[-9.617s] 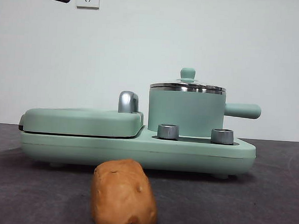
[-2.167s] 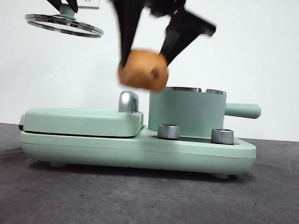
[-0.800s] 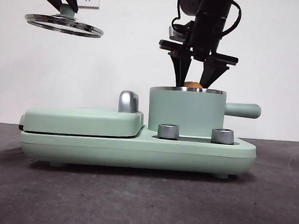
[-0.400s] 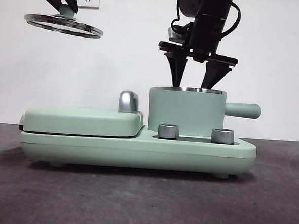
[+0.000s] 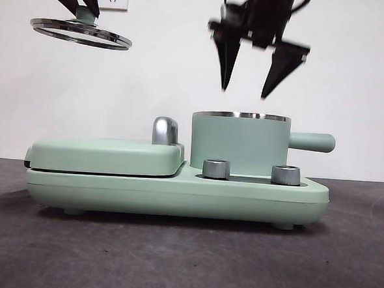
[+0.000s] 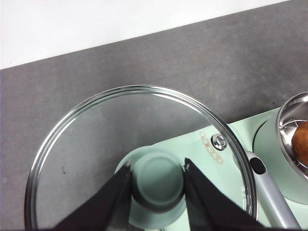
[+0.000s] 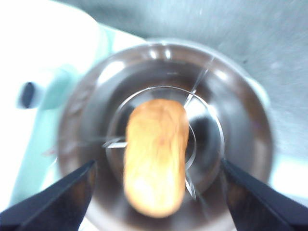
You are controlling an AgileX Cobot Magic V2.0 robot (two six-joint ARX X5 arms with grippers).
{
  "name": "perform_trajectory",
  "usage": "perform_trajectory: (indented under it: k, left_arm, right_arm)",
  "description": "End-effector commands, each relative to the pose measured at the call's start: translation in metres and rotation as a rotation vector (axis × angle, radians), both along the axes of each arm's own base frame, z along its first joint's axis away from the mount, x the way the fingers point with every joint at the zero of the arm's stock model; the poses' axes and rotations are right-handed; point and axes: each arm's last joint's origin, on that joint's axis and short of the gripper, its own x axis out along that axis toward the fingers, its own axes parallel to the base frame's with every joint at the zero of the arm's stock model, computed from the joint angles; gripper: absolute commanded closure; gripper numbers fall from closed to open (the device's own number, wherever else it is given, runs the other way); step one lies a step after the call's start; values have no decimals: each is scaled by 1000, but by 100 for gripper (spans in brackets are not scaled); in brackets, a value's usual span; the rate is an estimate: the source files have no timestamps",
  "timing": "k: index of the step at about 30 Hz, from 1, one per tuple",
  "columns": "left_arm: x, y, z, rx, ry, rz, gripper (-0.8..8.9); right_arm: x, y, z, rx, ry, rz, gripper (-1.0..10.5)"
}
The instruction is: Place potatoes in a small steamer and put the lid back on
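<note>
The orange-brown potato (image 7: 155,156) lies inside the small steamer (image 5: 239,142), a mint green pot with a steel rim (image 7: 166,130); the front view hides it behind the pot wall, and a sliver of potato (image 6: 302,148) shows in the left wrist view. My right gripper (image 5: 244,93) hangs open just above the pot's mouth, holding nothing. High at the far left, my left gripper (image 5: 86,11) is shut on the green knob (image 6: 158,179) of the lid (image 5: 80,33), which hangs slightly tilted in the air over the griddle.
The pot stands on a mint green appliance base (image 5: 176,192) with two steel dials (image 5: 216,169). A flat hinged griddle cover (image 5: 106,156) with a chrome handle (image 5: 165,130) fills its left half. The pot's side handle (image 5: 311,142) points right. Dark grey tabletop (image 5: 185,261) lies in front.
The right gripper has risen from the pot's rim to just above it, jaws open. The potato stays in the pot. The left gripper holds the lid still.
</note>
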Motion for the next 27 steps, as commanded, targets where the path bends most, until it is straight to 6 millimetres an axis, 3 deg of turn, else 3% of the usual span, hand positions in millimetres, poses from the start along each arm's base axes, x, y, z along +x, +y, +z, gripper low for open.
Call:
perform_trajectory:
  k: [1,7,14,19,27]
  left_arm:
    - [-2,-2,11,-16,-52,-23,809]
    - [-3,-6,11,-26,-49,-41,809]
    - [-5,-16,11,-28,-45,-69,808]
    - [-8,-26,9,-28,-36,-101,808]
    - [-17,-51,9,-28,-33,-174,808]
  right_arm:
    - [-18,-4,33,15,-40,23,542]
    - [-58,-15,82,75,-147,71,542]
    - [-121,-28,118,73,-247,106,542]
    - [-166,-42,119,52,-246,136,542]
    - [-222,-67,90,25,-244,156,542]
